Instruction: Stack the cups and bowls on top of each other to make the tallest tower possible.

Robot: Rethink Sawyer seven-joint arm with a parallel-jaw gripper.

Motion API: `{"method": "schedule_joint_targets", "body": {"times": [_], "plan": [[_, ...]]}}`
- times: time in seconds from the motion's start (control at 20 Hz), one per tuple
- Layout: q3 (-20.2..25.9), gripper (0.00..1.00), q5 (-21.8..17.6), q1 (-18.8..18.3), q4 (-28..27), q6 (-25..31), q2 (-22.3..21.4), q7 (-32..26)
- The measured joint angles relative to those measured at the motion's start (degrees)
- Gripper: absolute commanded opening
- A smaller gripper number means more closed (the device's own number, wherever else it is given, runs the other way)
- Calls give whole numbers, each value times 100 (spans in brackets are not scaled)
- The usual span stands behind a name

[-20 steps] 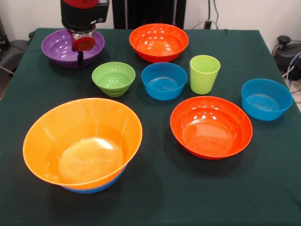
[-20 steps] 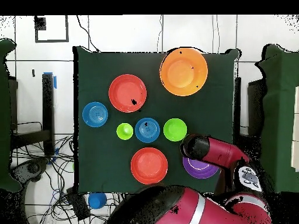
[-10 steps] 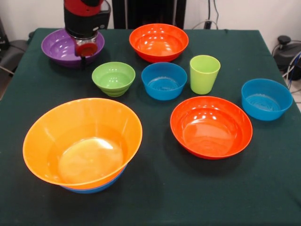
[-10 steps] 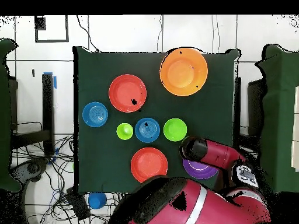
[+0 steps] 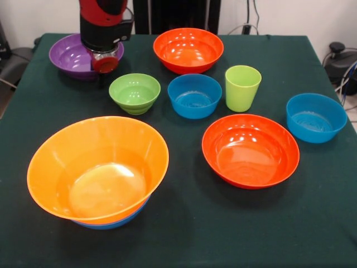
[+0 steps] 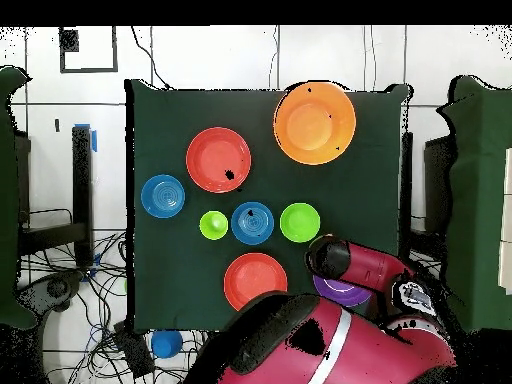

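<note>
The tower [image 5: 97, 167] is a big orange bowl nested in a blue bowl [image 5: 114, 222] at the near left. The lime-green cup [image 5: 242, 87] stands upright by a blue bowl [image 5: 194, 95]. The small lime-green bowl [image 5: 134, 92], the purple bowl [image 5: 70, 56], two red-orange bowls [image 5: 188, 50] [image 5: 250, 151] and another blue bowl [image 5: 316, 117] stand apart. My gripper [image 5: 103, 70] hangs over the purple bowl's right rim, just behind the small green bowl, holding nothing I can see. In the overhead view the gripper [image 6: 328, 257] sits between the green bowl [image 6: 300, 222] and the purple bowl [image 6: 345, 292].
The dark green table cloth [image 5: 184, 234] covers the table. In the overhead view a small blue object [image 6: 166, 343] lies on the floor among cables, off the table's edge by the robot.
My gripper has come down a little at the purple bowl's rim on the green bowl's side. No bowl or cup has moved.
</note>
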Motion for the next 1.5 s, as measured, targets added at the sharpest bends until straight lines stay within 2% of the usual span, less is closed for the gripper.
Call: {"method": "schedule_joint_targets", "body": {"times": [0.05, 1.0, 1.5], "plan": [[4, 0, -31, 7, -2, -25, 14, 0], [-6, 0, -135, 28, -1, -35, -16, 0], [16, 0, -147, 98, 29, 413, -565, 0]]}}
